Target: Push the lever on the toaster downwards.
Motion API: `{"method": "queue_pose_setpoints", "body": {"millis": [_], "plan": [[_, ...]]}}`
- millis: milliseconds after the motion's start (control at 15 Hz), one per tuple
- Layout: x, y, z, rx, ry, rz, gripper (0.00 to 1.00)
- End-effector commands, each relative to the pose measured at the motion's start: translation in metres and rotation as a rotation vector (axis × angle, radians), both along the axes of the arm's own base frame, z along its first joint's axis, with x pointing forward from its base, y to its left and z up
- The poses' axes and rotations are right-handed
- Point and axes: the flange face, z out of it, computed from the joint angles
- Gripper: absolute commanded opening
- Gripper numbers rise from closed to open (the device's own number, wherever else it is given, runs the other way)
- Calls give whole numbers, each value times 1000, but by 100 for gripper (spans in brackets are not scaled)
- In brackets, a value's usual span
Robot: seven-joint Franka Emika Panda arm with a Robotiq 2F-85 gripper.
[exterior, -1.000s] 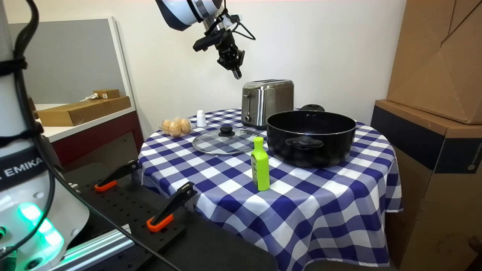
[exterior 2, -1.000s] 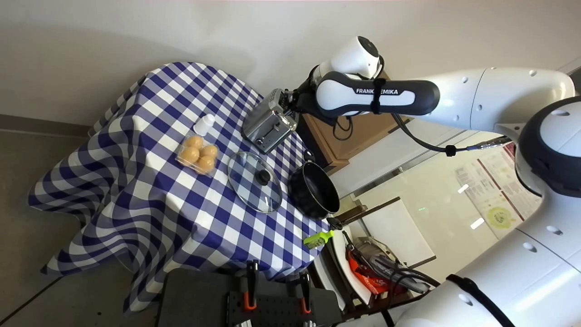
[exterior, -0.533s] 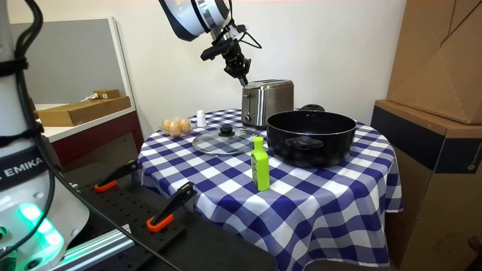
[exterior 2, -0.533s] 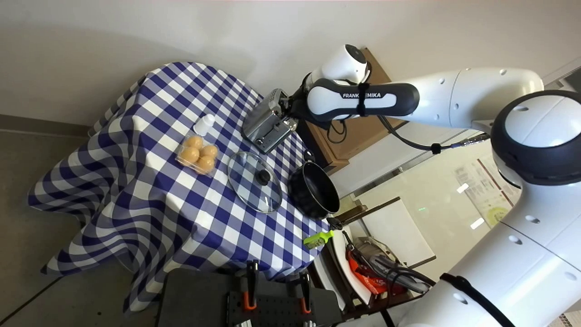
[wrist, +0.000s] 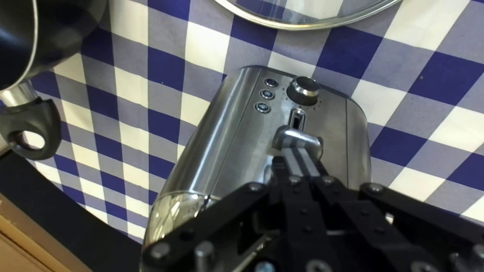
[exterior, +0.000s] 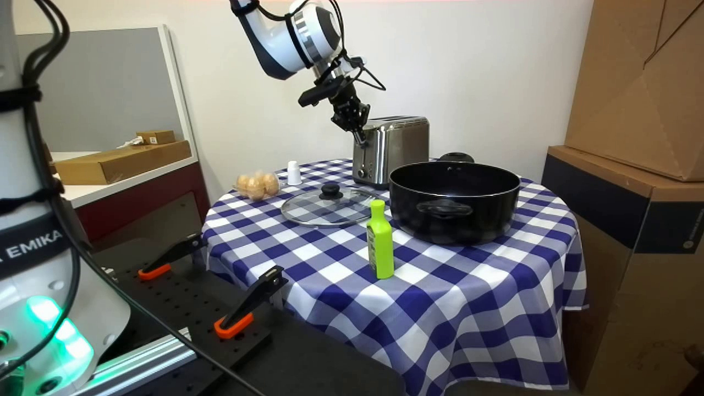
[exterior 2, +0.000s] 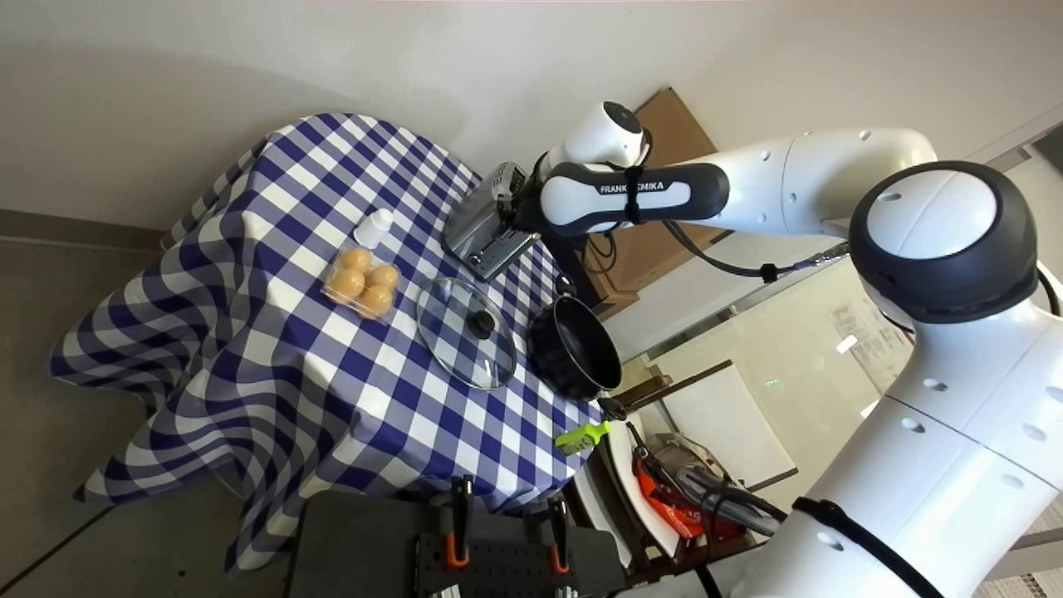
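brushed-silver toaster point(wrist: 245, 151), rounded edges, glossy metallic lever point(wrist: 303, 135), end effector point(wrist: 300, 162) pressed together

Silver toaster point(exterior: 406, 143), standing upright on the tabletop point(exterior: 324, 269) in both exterior views. Its metal body is a rounded-edged box, with dark bread slots point(exterior: 395, 117) along the top. Low on one narrow end is a round knob point(wrist: 303, 90). Three small round buttons point(wrist: 267, 94) form a row just beside the knob. Directly above the knob runs a narrow groove point(wrist: 297, 119), and across the groove sits the lever point(wrist: 302, 134), a wide, shiny chrome tab. Open groove shows between lever and knob, so the lever is short of the bottom; the groove beyond the lever is hidden.
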Motion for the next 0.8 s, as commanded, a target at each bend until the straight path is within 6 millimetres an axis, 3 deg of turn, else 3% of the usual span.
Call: {"method": "queue_pose_setpoints", "body": {"millis": [0, 200, 400, 600, 733], "plan": [[10, -2, -27, 7, -1, -5, 0], [9, 1, -53, 26, 20, -3, 0], [3, 9, -91, 66, 47, -14, 0], [-3, 13, -101, 90, 54, -23, 0], [-6, 11, -95, 108, 48, -34, 0]]}}
